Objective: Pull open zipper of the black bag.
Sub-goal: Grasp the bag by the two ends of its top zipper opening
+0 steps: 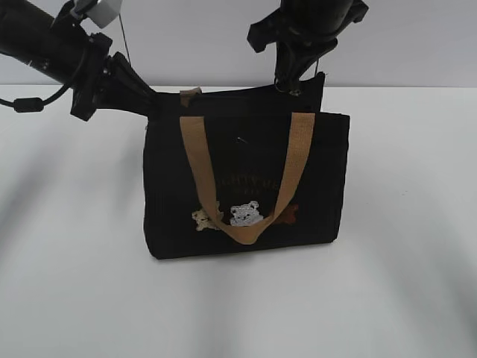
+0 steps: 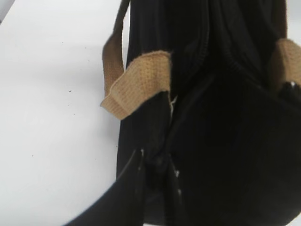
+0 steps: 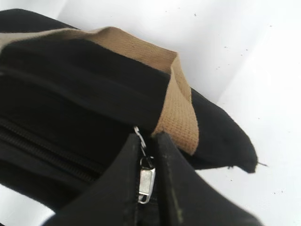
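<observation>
The black bag (image 1: pixel 246 186) stands upright mid-table, soft and light, so its fabric is likely to slump or slide unless braced; the left gripper (image 2: pixel 157 176) is pinched narrow on the top edge at the bag's 10 o'clock corner. The right gripper (image 3: pixel 146 181) is nipped tight on the silver pull tab (image 3: pixel 146 181) of the zipper (image 3: pixel 47 146) at the 1 o'clock corner, the best hold. Black teeth on black cloth are hard to trace, and whether the slider has moved cannot be told.
</observation>
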Robot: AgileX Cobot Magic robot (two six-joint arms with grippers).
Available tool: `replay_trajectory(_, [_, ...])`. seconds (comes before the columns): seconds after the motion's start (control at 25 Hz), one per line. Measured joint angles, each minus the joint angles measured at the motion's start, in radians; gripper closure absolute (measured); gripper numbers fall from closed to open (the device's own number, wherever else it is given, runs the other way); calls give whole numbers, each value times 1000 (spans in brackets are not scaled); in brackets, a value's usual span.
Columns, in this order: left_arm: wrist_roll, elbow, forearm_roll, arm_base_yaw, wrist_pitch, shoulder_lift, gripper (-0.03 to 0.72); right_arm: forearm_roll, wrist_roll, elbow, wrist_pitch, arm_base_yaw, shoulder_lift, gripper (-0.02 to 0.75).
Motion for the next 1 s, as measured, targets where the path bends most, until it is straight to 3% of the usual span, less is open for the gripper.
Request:
replay_trajectory(0.56, [-5,0,-1,0,-2,0,634,-59,8,0,4,-1,-3,687])
replay_trajectory(0.72, [-58,0,-1,0,-9,0,633,-51,8,0,5,-1,-8,678])
replay_trajectory(0.76, [-86,0,1,0,-16,-1,621,-44,8,0,5,-1,-11,656])
replay_trajectory(0.84, [-152,0,15,0,-25,-11,557,-31,7,0,5,-1,-22,540])
replay_trajectory(1.0, [-331,0,74,0,-45,-61,308,-26,7,0,5,-1,-45,304])
